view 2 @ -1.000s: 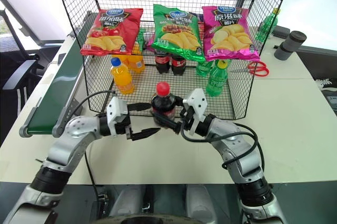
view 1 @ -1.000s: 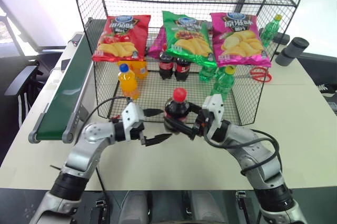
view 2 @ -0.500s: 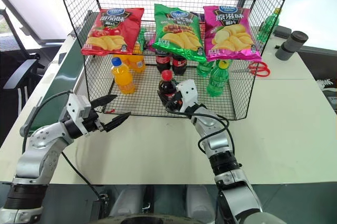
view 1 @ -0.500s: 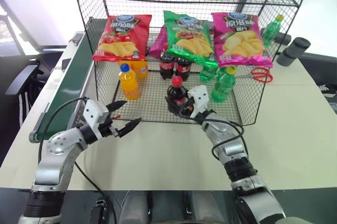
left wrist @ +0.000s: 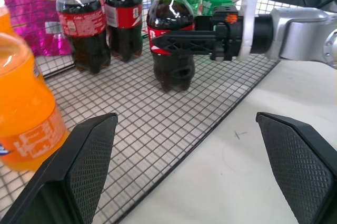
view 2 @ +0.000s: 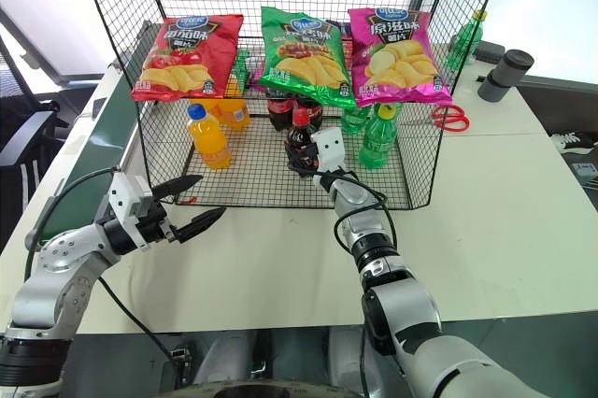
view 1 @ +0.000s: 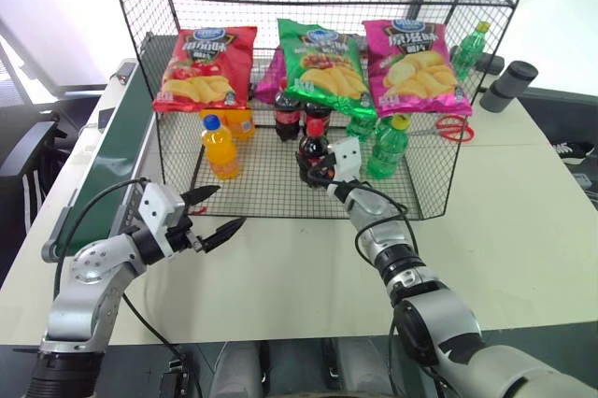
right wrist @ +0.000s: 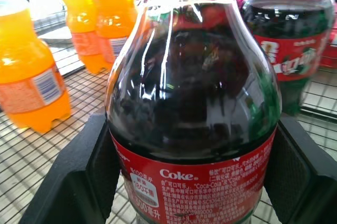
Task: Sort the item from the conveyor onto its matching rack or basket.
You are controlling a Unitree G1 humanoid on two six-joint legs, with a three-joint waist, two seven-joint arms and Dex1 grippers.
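Head view: right gripper (view 1: 316,163) clamps the cola bottle (view 1: 312,146), upright on the wire rack's (view 1: 262,183) bottom tier, just before two matching colas. Left wrist view: left gripper (left wrist: 192,174) spread, empty, well apart.

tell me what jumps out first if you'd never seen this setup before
Three hung crisp bags, red, green and pink, blaze across the front of the tall black wire-mesh shelving unit. Below them the right end effector is shut on a small red-capped plastic cola bottle standing on the bottom tier by two matching colas. The left end effector hangs open over the table.
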